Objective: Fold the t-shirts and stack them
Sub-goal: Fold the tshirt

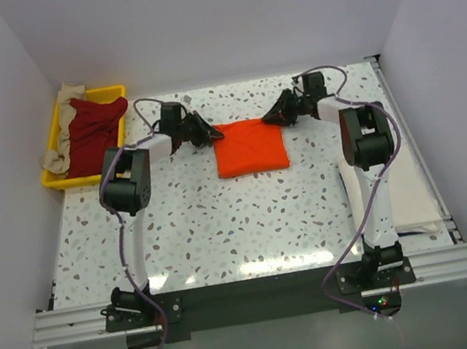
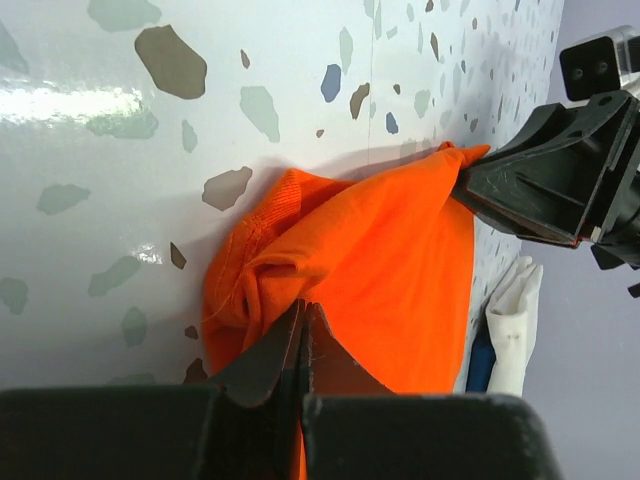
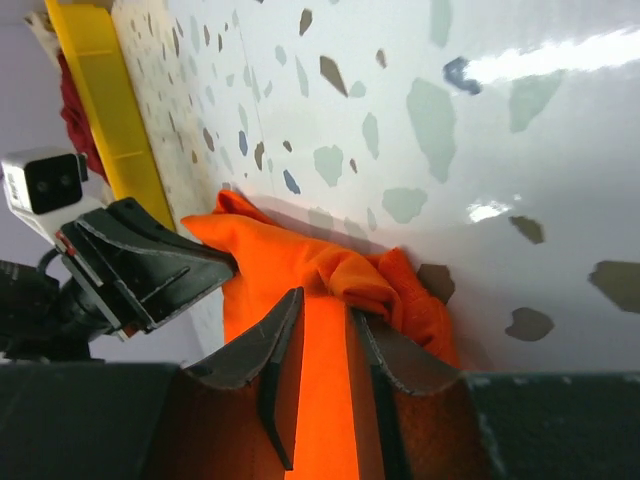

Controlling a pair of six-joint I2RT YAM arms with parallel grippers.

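Observation:
The bright orange t-shirt (image 1: pixel 250 146) lies folded into a rough square at the back middle of the table. My left gripper (image 1: pixel 206 134) is at its far left corner. In the left wrist view my left gripper (image 2: pixel 303 312) is shut, with a bunched fold of the orange t-shirt (image 2: pixel 390 270) pinched at the tips. My right gripper (image 1: pixel 276 116) is at the far right corner. In the right wrist view my right gripper (image 3: pixel 325 300) has its jaws a little apart, astride the edge of the orange t-shirt (image 3: pixel 300 265). A dark red t-shirt (image 1: pixel 94 133) and a beige one (image 1: pixel 63 122) lie in the tray.
The yellow plastic tray (image 1: pixel 105 94) stands at the back left against the wall. A white cloth (image 1: pixel 414 198) lies along the table's right edge and also shows in the left wrist view (image 2: pixel 512 320). White walls close in the table at the back and on both sides.

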